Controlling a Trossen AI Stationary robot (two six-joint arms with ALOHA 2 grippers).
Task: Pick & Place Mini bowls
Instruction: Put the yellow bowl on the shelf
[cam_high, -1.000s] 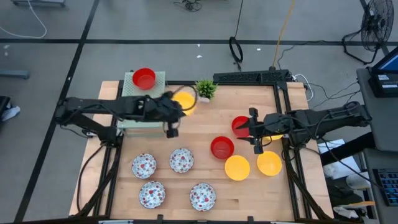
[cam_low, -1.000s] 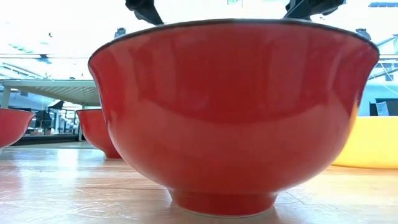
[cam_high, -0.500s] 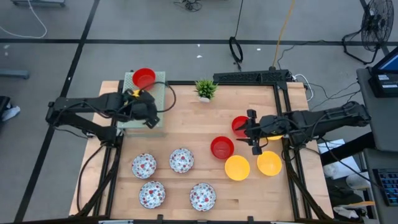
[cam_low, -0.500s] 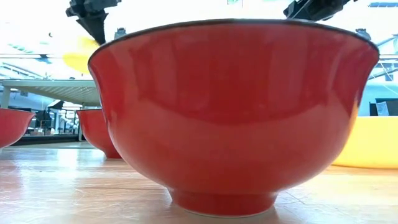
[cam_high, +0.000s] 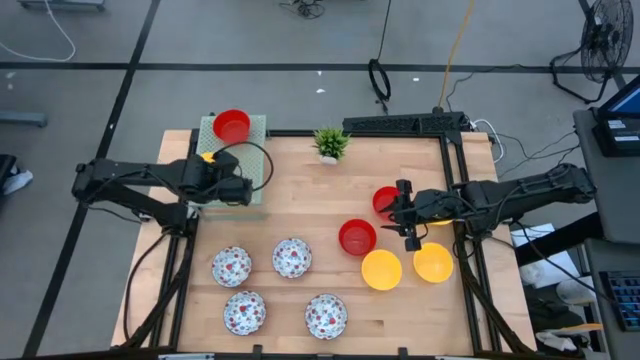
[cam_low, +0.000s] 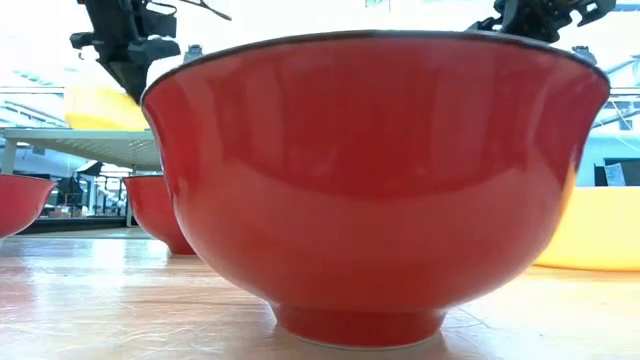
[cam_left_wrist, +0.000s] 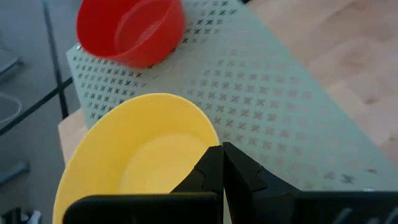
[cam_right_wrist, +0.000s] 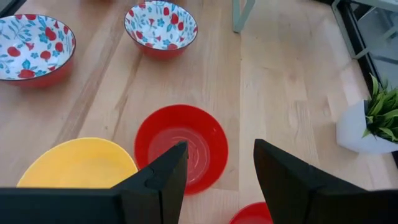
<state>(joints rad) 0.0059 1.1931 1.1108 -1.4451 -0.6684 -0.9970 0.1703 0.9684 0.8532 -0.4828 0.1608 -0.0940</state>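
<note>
A yellow bowl (cam_left_wrist: 140, 155) is pinched by its rim in the left gripper (cam_left_wrist: 219, 163), whose fingers are closed tight on it. In the high view that gripper (cam_high: 232, 186) sits at the left of the frame, over a pale green perforated mat (cam_high: 255, 135) at the table's upper left corner, with the bowl mostly hidden under the arm. A red bowl (cam_high: 231, 126) rests on the mat's upper part; the left wrist view shows it (cam_left_wrist: 129, 30) apart from the held yellow one.

The right gripper (cam_high: 410, 213) is right of centre in the high view, fingers partly open and holding nothing. It hangs above the gap between two red bowls: one (cam_high: 386, 200) just above it in the frame, one (cam_high: 357, 238) to its lower left. Two more yellow bowls (cam_high: 381, 270) (cam_high: 432, 263) lie side by side below it.

Four floral bowls (cam_high: 292, 257) occupy the lower left of the table (cam_high: 300, 205), in two rows. A potted plant (cam_high: 331, 144) stands at the upper middle edge.

In the low view a red bowl (cam_low: 375, 180) fills most of the frame, with the held yellow bowl (cam_low: 100, 105) raised at upper left.
</note>
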